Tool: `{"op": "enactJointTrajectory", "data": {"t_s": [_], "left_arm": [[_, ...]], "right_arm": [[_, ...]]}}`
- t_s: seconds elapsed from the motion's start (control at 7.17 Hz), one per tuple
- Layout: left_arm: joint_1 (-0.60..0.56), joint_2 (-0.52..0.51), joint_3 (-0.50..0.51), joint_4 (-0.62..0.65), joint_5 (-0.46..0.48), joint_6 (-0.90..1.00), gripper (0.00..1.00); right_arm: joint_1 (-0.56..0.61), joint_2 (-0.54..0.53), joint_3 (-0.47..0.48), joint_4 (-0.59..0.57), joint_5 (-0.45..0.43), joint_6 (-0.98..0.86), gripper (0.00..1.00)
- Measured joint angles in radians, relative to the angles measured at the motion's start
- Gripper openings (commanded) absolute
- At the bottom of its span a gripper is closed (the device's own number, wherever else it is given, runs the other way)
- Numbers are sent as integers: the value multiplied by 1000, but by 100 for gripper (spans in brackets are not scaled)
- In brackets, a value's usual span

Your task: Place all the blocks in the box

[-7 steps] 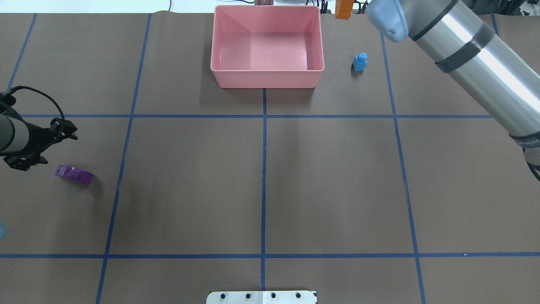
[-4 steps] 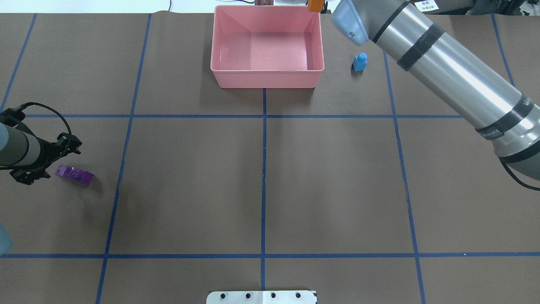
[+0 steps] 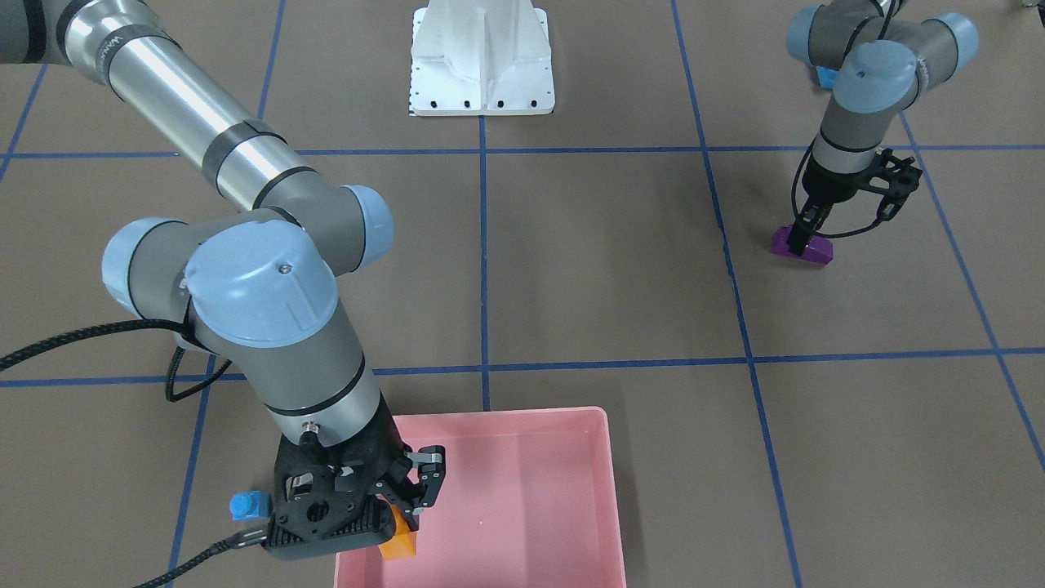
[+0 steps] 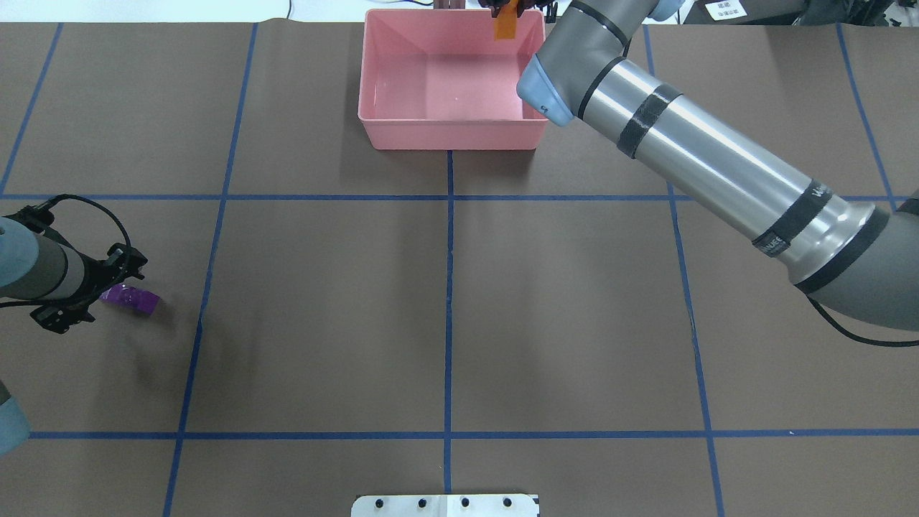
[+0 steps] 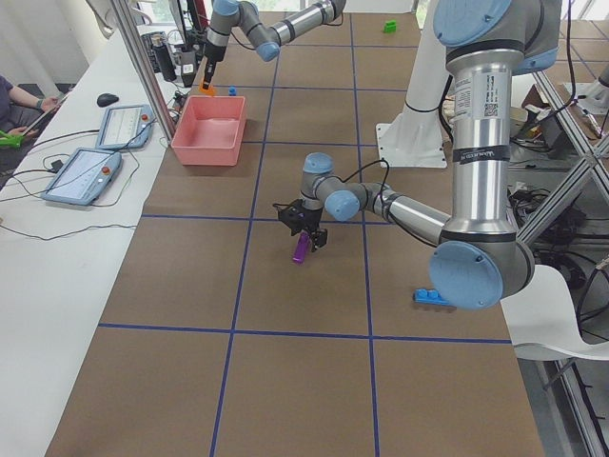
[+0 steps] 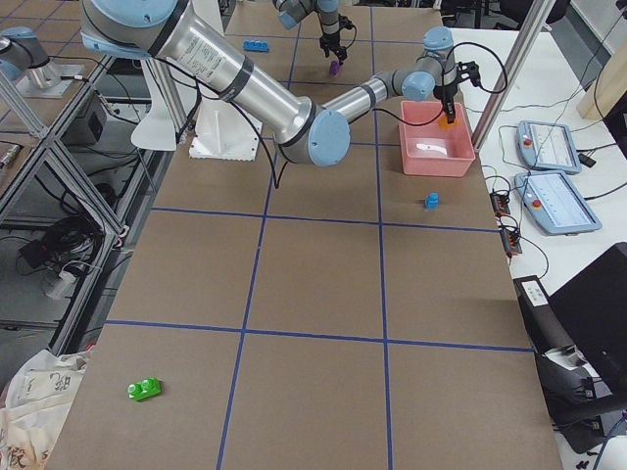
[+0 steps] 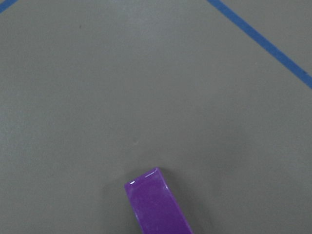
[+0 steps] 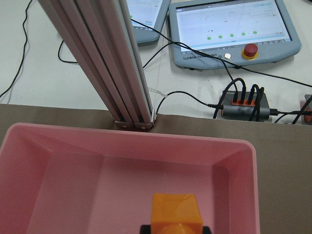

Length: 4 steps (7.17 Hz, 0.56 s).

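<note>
My right gripper (image 3: 406, 505) is shut on the orange block (image 4: 505, 25) and holds it over the far right part of the pink box (image 4: 454, 133). The right wrist view shows the orange block (image 8: 175, 212) above the box floor (image 8: 73, 180). My left gripper (image 3: 804, 231) is open, low over one end of the purple sloped block (image 4: 138, 299), which lies on the table. The small blue block (image 3: 249, 505) stands just outside the box. The long blue block (image 5: 433, 297) lies by the left arm's base. The green block (image 6: 145, 390) is far off on the right side.
The white metal base (image 3: 482, 57) stands at the robot's edge of the table. Blue tape lines grid the brown table. Beyond the box's far edge are an aluminium post (image 8: 107, 63), cables and operator tablets (image 8: 229, 29). My right arm (image 4: 718, 165) spans the right half.
My right arm swung left, carrying the orange block from beside the box to over it and hiding the small blue block overhead. My left gripper moved toward the purple block.
</note>
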Motion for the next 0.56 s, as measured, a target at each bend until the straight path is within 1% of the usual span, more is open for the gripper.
{"op": "enactJointTrajectory", "data": {"t_s": [0.14,0.28,0.42,0.56], "left_arm": [[1,-1,2,0,1,-2,99],[1,-3,5,-1,3,-2,94],[3,-5,8,-1,13,-3,93],[8,-8,19,-2,31,-3,92]], "right_arm": [[-18,20,-42,24,-38,0,99],[-31,36,-81,54,-66,1,100],[-36,48,-105,74,-77,5,100],[-32,60,-116,82,-68,10,100]]}}
